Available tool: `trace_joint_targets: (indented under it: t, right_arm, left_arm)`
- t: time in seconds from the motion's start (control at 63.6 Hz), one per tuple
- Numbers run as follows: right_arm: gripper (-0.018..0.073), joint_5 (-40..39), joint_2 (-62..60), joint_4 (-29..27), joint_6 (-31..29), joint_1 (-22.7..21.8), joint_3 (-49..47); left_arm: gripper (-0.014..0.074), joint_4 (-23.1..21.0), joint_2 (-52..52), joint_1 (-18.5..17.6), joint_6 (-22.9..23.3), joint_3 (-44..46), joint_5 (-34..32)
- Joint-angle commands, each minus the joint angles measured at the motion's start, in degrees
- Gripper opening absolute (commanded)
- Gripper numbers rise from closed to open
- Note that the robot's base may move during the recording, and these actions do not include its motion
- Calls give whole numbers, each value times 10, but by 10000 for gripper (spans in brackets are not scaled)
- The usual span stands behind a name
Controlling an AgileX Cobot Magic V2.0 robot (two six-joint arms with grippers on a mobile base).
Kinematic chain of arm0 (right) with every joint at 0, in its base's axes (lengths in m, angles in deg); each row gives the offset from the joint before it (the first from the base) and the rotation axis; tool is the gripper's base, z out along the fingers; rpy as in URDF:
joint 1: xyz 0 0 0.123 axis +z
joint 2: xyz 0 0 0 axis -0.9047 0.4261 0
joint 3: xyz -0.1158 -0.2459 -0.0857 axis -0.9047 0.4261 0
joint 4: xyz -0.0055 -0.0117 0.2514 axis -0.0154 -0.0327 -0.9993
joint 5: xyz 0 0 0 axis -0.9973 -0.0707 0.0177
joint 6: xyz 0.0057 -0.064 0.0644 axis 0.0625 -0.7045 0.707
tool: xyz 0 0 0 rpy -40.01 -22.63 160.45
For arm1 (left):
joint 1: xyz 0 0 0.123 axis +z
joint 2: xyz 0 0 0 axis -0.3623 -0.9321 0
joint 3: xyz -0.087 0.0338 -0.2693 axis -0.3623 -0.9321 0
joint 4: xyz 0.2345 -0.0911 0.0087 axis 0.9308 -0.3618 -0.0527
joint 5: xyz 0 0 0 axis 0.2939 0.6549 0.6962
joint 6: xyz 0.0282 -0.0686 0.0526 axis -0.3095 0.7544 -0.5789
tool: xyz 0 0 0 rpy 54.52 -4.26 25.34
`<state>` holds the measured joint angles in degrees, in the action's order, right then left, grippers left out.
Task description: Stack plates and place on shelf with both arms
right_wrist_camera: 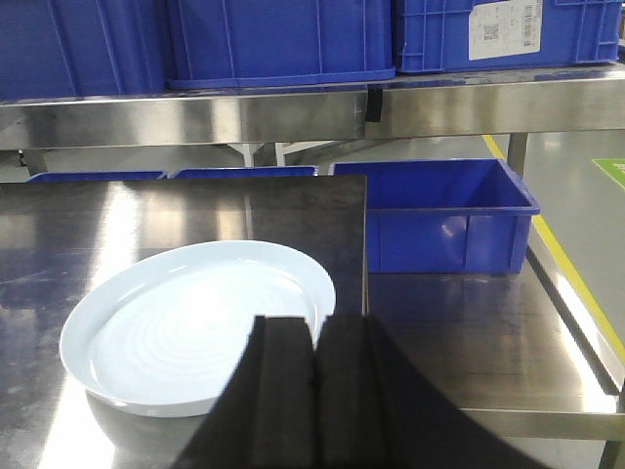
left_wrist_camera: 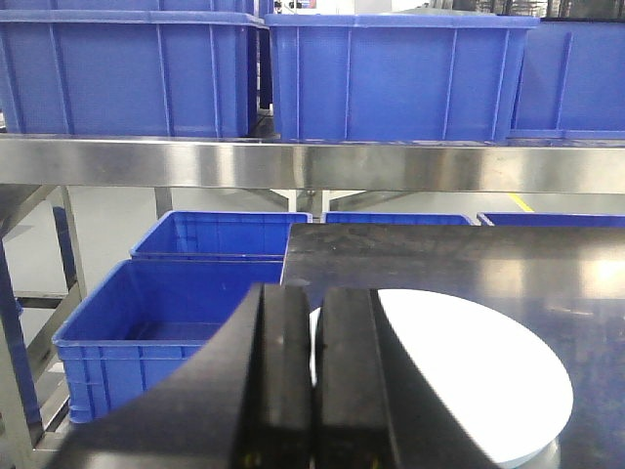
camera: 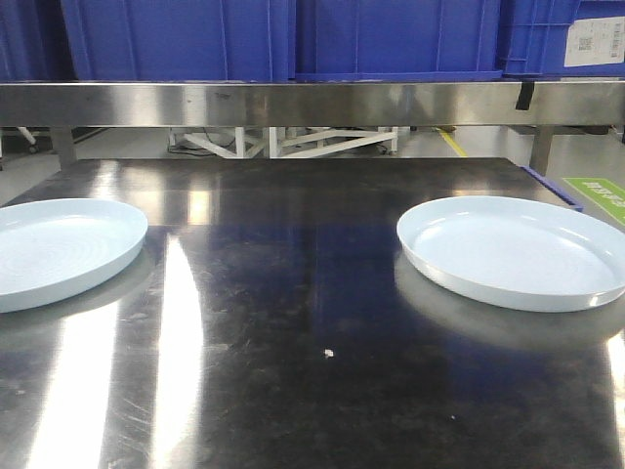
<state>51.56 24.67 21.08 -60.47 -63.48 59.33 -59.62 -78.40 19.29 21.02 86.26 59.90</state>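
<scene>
Lying flat and well apart on the dark steel worktop [camera: 293, 293] are two pale-blue plates. The left plate [camera: 59, 249] sits at the left edge of the front view, partly cut off by the frame. The right plate [camera: 518, 252] sits toward the right edge, its faint rings showing in the right wrist view. Behind them runs a steel shelf [camera: 293, 103] carrying big blue bins [camera: 391, 39].

The left pincer [left_wrist_camera: 314, 298] has its two black fingers pressed together with only a thin seam between them, and it grips nothing. In its own wrist view it covers the near left part of the left plate; it is well above the plate, not touching it. The right pincer [right_wrist_camera: 314, 327] is likewise closed on nothing, and its fingers overlap the near right rim of the right plate. An open blue crate [left_wrist_camera: 176, 322] stands low beyond the worktop's left side.
</scene>
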Motion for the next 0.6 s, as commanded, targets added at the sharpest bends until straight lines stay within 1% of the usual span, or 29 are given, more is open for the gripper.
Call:
trace_joint_targets:
  t: [0.0, 0.582]
  right_arm:
    - [31, -53, -11, 3, -4, -3, 0]
    - [31, -53, -11, 3, -4, -3, 0]
  left_arm:
    - [85, -4, 10, -3, 4, -2, -49]
    - [85, -5, 10, -3, 4, -2, -49]
